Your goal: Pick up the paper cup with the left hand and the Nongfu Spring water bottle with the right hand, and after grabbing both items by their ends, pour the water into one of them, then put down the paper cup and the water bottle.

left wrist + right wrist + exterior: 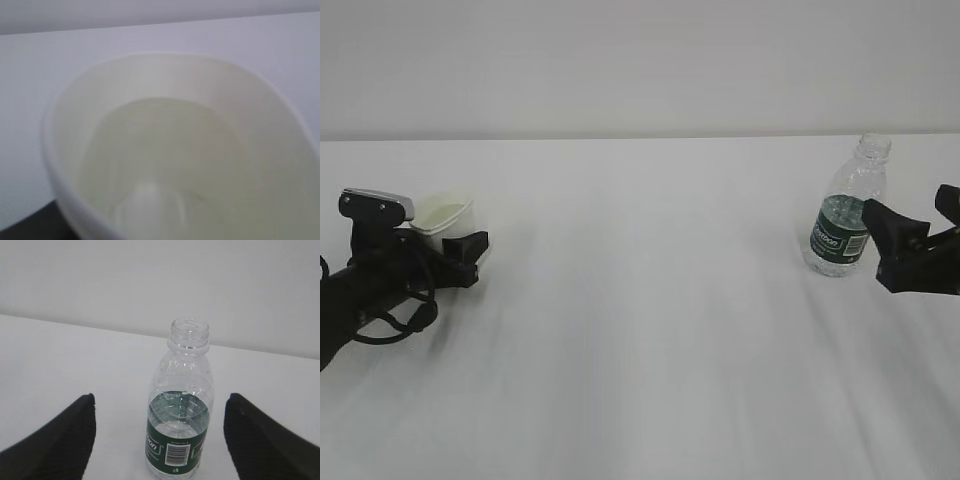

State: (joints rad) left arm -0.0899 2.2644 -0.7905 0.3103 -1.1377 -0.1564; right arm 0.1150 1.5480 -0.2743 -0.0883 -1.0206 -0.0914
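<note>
On the left of the white surface point(650, 330), the left claw point(460, 250) has its black fingers around the lower part of the cup point(445, 218), closed on it at partial width. The cup stands upright at the left side of the surface, and the arm's grey plate point(377, 205) is just beside its rim. The left wrist view looks at a slant into the cup point(175, 150); its pale inside shows a faint liquid line, and whether water lies there is hard to tell.

On the right, the right claw point(910, 240) stands wide open, holding nothing. Its two fingers point(55, 440) flank the bottle point(181, 410) without touching it. The bottle point(848, 210) stands upright and uncapped, green label low on its body, just left of the claw.
</note>
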